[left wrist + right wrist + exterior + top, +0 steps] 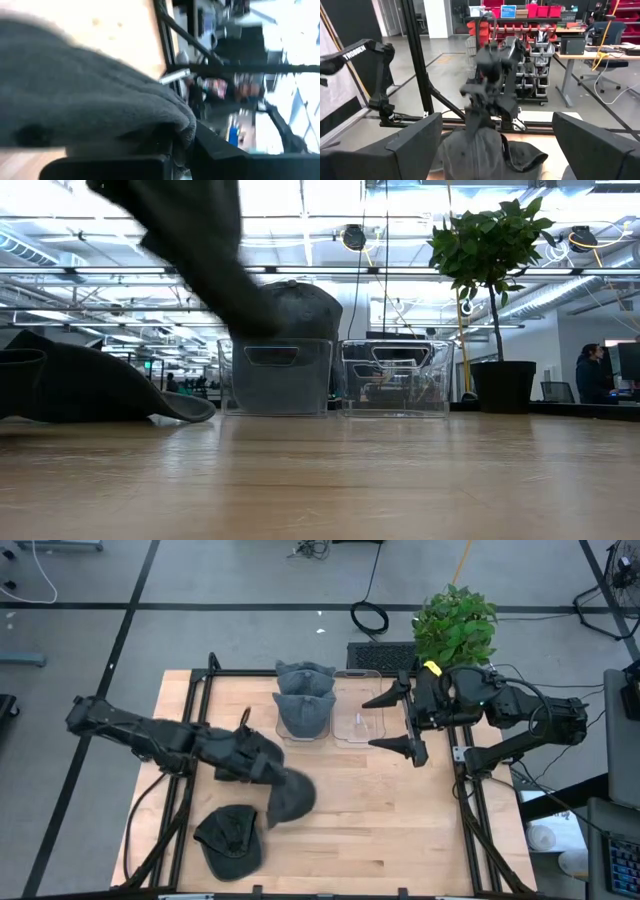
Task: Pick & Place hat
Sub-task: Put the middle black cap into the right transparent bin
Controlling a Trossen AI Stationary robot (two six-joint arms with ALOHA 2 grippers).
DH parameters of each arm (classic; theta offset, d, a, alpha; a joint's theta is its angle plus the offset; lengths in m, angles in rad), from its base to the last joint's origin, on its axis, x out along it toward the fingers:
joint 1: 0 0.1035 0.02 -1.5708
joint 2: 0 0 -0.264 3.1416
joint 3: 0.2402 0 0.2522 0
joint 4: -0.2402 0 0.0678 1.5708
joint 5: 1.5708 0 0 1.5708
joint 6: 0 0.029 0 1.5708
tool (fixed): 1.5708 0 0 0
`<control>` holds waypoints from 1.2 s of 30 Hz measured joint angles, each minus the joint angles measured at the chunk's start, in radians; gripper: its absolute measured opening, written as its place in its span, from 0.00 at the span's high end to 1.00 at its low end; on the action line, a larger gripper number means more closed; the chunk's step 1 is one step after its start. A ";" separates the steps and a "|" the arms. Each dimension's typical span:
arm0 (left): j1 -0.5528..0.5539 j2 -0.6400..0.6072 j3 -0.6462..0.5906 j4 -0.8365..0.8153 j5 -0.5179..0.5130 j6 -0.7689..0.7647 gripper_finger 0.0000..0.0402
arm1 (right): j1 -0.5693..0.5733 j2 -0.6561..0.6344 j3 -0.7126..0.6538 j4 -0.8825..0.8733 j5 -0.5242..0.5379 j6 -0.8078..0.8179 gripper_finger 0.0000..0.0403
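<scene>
My left hand [268,772] is clamped on a grey hat [291,796], pinching its fabric so it hangs clear of the bench [400,830] for carrying. My right hand [405,720] waits with fingers apart beside the empty clear bin [357,722]. From above I see another hat [230,838] lying nearby and a bin of hats [303,710]. My left wrist view shows cloth folded over my finger [105,167].
</scene>
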 joint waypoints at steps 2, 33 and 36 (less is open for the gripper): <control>0.023 0.001 0.070 -0.089 0.050 0.054 0.94 | 0.000 0.000 0.000 -0.001 0.000 0.000 0.10; 0.324 0.346 1.022 -0.973 0.191 1.078 0.94 | 0.000 0.000 0.000 0.007 0.002 0.000 0.10; 0.328 0.402 1.105 -1.043 0.154 1.175 0.94 | 0.000 0.000 0.000 0.007 0.002 0.000 0.10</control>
